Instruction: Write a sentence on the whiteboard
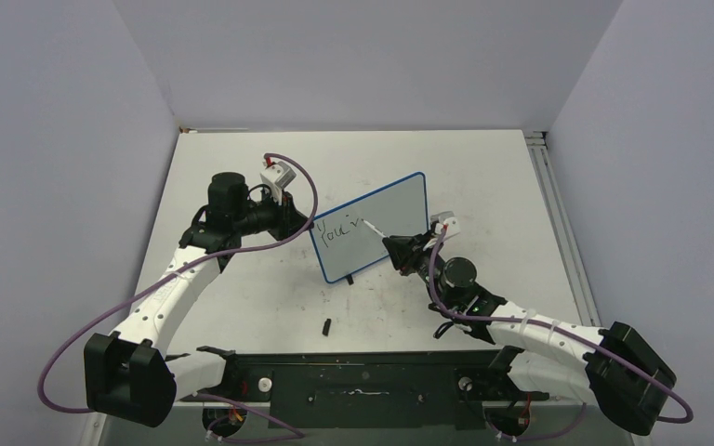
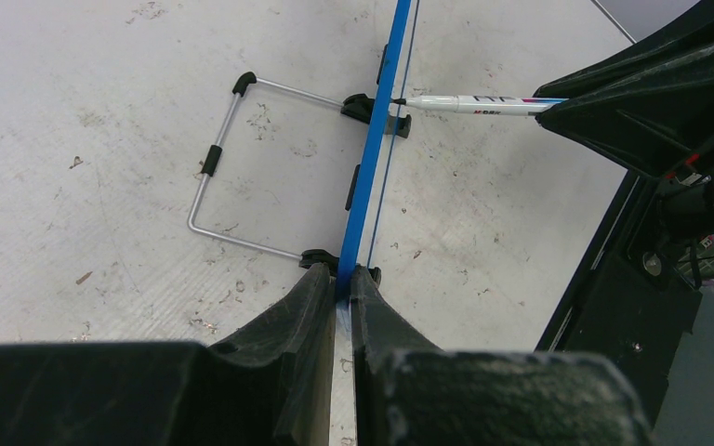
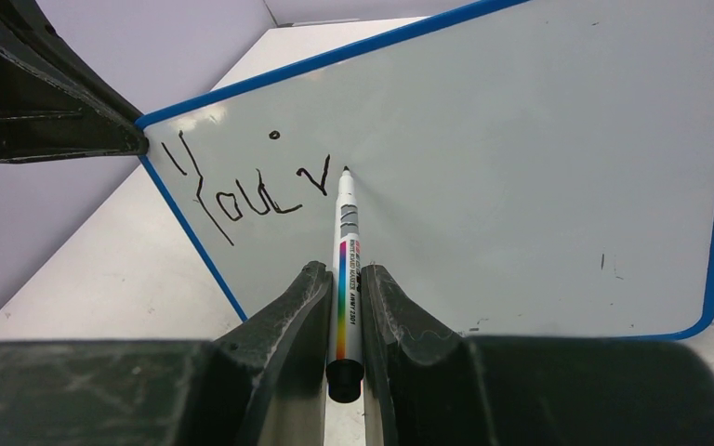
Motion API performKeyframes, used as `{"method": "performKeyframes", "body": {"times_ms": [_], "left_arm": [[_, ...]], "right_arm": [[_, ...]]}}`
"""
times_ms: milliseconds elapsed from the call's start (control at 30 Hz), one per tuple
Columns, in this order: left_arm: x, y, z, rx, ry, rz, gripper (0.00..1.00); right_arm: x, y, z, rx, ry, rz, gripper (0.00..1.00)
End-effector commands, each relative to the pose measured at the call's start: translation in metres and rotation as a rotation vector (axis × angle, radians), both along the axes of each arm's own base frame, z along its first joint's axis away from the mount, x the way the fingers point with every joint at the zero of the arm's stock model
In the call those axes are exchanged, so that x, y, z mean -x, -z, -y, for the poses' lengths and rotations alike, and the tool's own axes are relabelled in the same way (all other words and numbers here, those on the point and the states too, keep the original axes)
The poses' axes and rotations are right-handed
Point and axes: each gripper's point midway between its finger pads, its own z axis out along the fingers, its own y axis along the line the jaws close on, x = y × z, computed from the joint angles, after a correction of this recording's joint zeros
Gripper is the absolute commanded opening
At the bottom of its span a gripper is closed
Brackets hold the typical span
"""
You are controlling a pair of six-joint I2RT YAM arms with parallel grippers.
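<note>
Left jaws are clamped on the blue side edge of the board (image 1: 395,209). I judge this is to keep it upright and steady while the marker presses on it. Right jaws are closed tight on the marker (image 3: 346,269), low on its barrel, so that the tip reaches forward and touches the white face just after the last letter. The sentence (image 3: 242,190) is in the upper left part of the board and reads about "You'v", so most of it is not yet written. The board stands on the tabletop (image 1: 242,307), with a wire stand (image 2: 218,177) behind it. To the right of the tip the face is free, and nothing blocks the line. A small black piece (image 1: 326,326), perhaps the cap, lies near the front, well apart from the board.
</note>
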Motion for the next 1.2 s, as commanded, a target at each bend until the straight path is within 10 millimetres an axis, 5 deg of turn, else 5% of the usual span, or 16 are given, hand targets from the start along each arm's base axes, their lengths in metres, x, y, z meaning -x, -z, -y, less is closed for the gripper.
{"method": "performKeyframes", "body": {"times_ms": [0, 567, 1167], "left_arm": [[0.001, -0.004, 0.004, 0.018, 0.018, -0.002, 0.00], [0.002, -0.004, 0.004, 0.018, 0.020, -0.004, 0.00], [0.002, -0.004, 0.004, 0.018, 0.019, -0.004, 0.00]], "right_arm": [[-0.004, -0.012, -0.001, -0.041, 0.002, 0.030, 0.05], [-0.007, -0.015, 0.014, -0.045, 0.064, 0.026, 0.05], [-0.007, -0.031, 0.002, -0.077, 0.013, 0.066, 0.05]]}}
